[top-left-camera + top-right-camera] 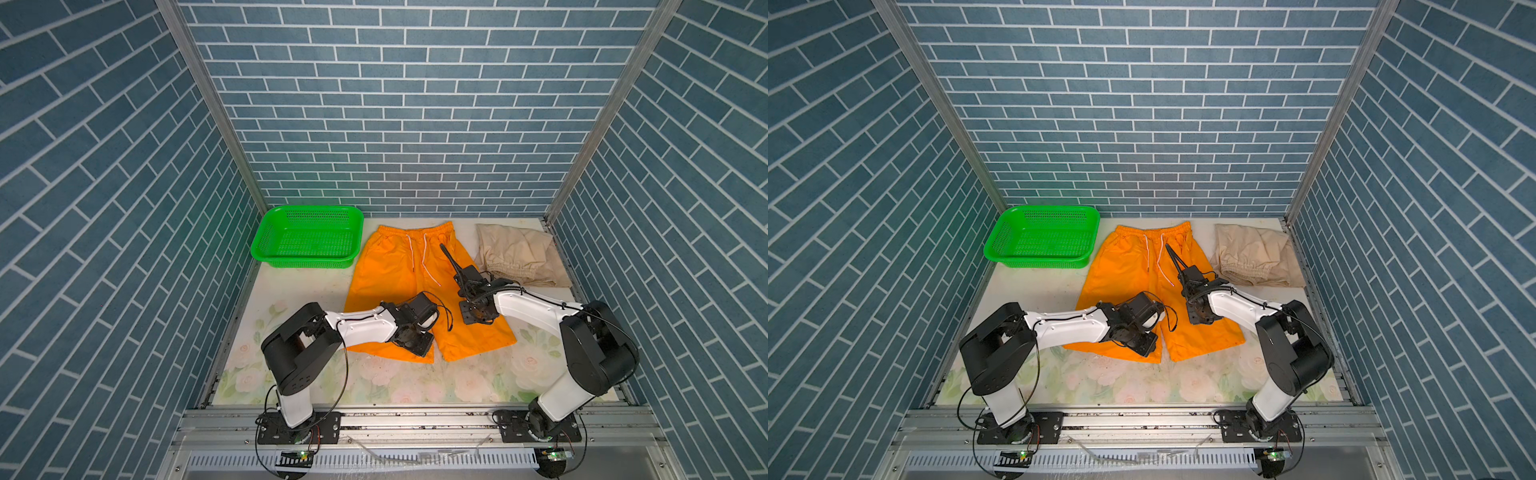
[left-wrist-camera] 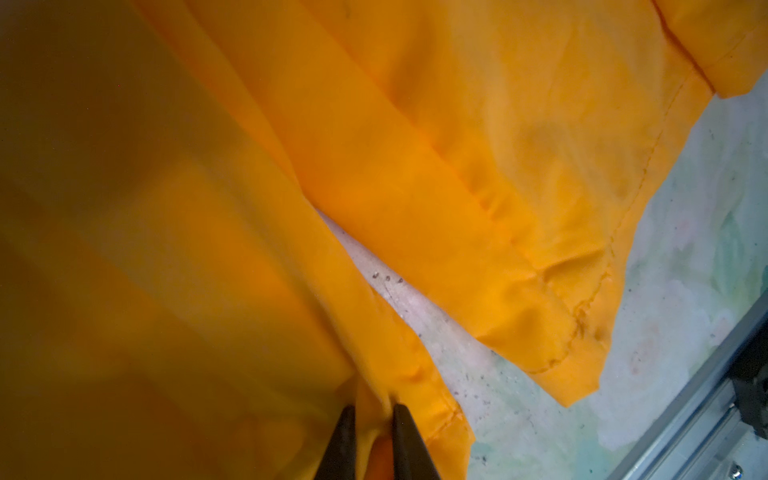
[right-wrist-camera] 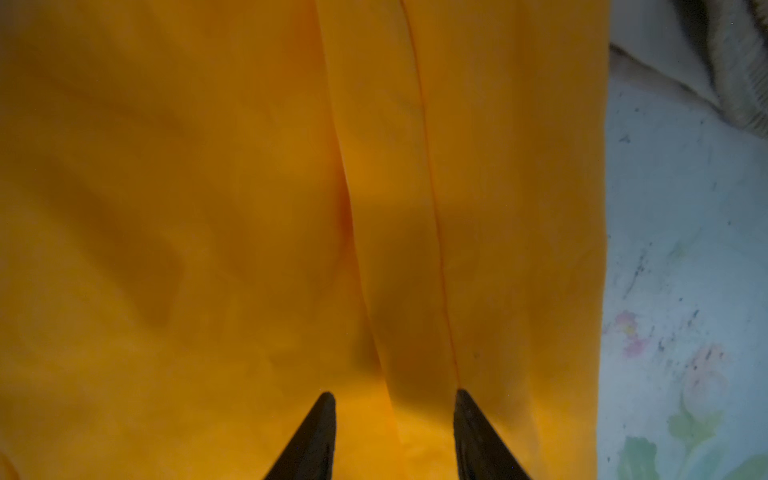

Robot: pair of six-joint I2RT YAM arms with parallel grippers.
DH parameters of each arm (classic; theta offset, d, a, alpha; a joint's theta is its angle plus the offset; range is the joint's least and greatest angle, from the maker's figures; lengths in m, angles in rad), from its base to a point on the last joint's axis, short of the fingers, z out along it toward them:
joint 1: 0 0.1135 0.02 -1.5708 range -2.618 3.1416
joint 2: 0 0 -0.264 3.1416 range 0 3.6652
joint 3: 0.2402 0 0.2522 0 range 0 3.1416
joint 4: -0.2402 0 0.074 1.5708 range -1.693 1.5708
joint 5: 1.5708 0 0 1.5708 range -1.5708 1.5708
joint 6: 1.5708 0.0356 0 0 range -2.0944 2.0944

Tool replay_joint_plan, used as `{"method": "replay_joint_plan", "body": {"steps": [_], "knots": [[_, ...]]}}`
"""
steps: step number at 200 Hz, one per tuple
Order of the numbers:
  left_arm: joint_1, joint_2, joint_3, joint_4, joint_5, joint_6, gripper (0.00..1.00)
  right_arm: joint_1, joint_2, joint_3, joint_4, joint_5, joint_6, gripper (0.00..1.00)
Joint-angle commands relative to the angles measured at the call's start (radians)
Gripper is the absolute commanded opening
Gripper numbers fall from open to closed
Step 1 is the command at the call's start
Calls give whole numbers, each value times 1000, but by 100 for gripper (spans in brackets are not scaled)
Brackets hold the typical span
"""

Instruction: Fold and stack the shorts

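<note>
The orange shorts (image 1: 390, 270) (image 1: 1129, 270) lie spread flat mid-table, waistband and white drawstrings toward the back wall. My left gripper (image 2: 372, 409) is shut on a pinch of orange cloth by the inner hem of the left leg; in both top views its fingertips are hidden under the wrist. My right gripper (image 3: 395, 395) (image 1: 442, 247) is open low over the right half of the shorts, below the waistband, and a raised fold of orange cloth runs between its fingers. The beige shorts (image 1: 519, 253) (image 1: 1254, 253) lie bunched at the back right, untouched.
A green perforated basket (image 1: 309, 261) (image 1: 1038, 259) stands at the back left, beside the orange waistband. Blue brick walls close in three sides. A metal rail (image 1: 415, 415) runs along the front with both arm bases. Floral tabletop (image 1: 415, 386) shows in front of the leg hems.
</note>
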Motion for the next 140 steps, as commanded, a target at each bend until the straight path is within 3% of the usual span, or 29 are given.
{"method": "replay_joint_plan", "body": {"steps": [1,34,91,120,140], "knots": [[-5,-19,-19,3,10,-8,18,0,43,64,82,50,-34,48],[-5,-21,-25,5,6,-12,18,-8,150,135,89,74,-62,45],[-5,-18,-35,9,6,-14,18,-84,174,171,89,49,-110,0],[-5,-12,-23,3,8,-12,17,-128,145,202,73,-36,-172,0],[-5,-10,-22,3,8,-11,17,-205,135,270,-29,-182,-235,0]]}}
